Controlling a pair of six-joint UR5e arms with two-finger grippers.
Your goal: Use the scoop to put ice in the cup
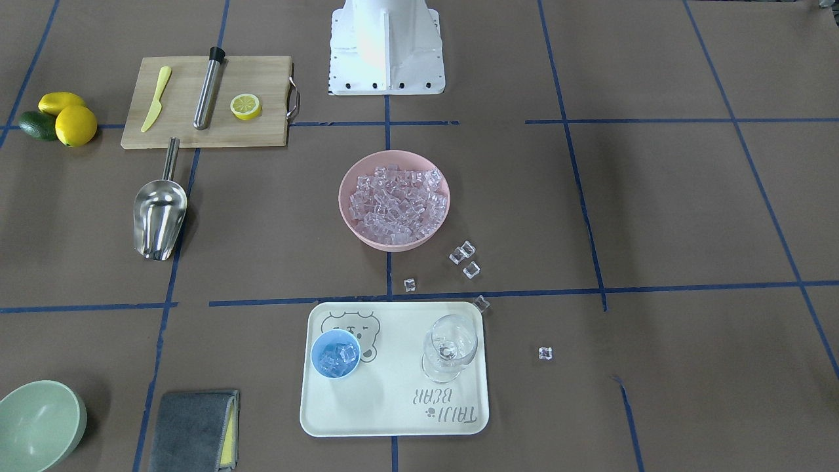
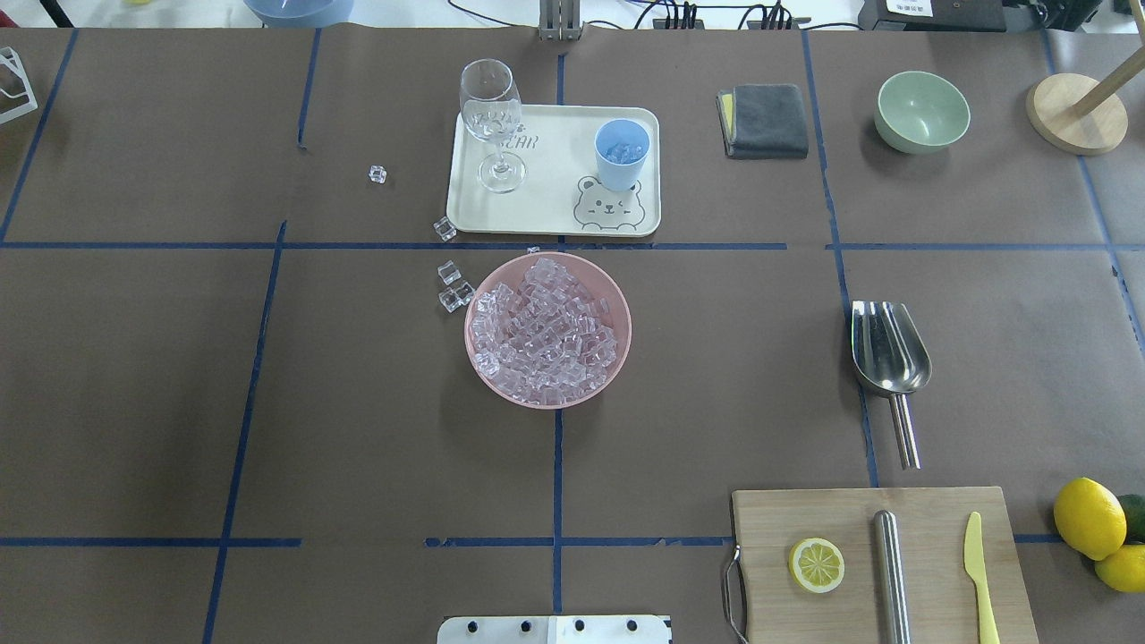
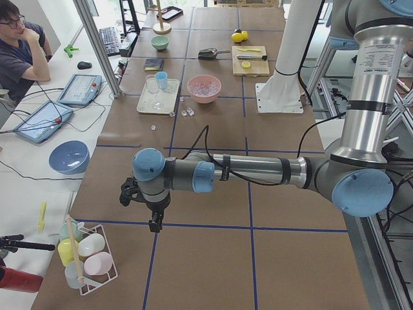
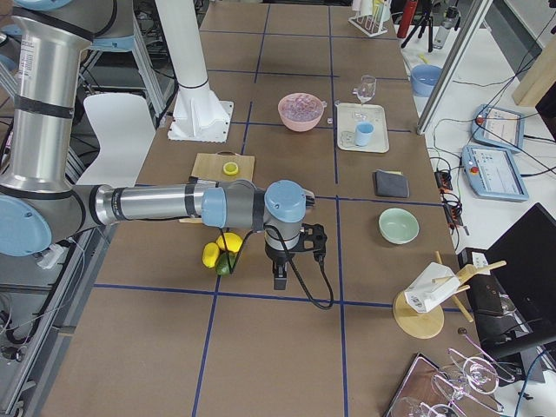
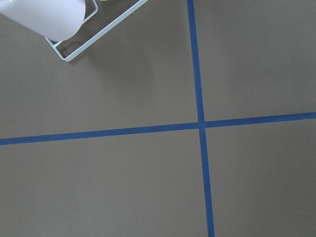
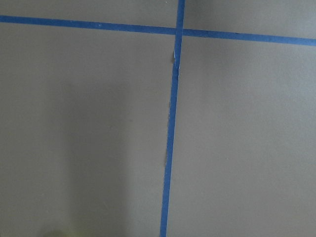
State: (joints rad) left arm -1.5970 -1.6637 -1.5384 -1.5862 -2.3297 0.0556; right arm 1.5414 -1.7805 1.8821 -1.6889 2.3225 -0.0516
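Overhead exterior shows the scoop (image 2: 888, 349) lying on the table (image 2: 179, 402), well apart from both arms; whether the left gripper (image 3: 155, 225) or right gripper (image 4: 280, 280) is parted cannot be told

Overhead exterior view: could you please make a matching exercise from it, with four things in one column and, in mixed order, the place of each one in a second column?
Things
1. scoop
2. cup
3. lemon half
4. pink bowl

Places
A. on the wooden cutting board
B. on the white tray, next to the bear drawing
C. near the middle of the table, heaped with ice
D. lying on the bare table paper, trough empty

Right pairs: 1-D, 2-B, 3-A, 4-C.
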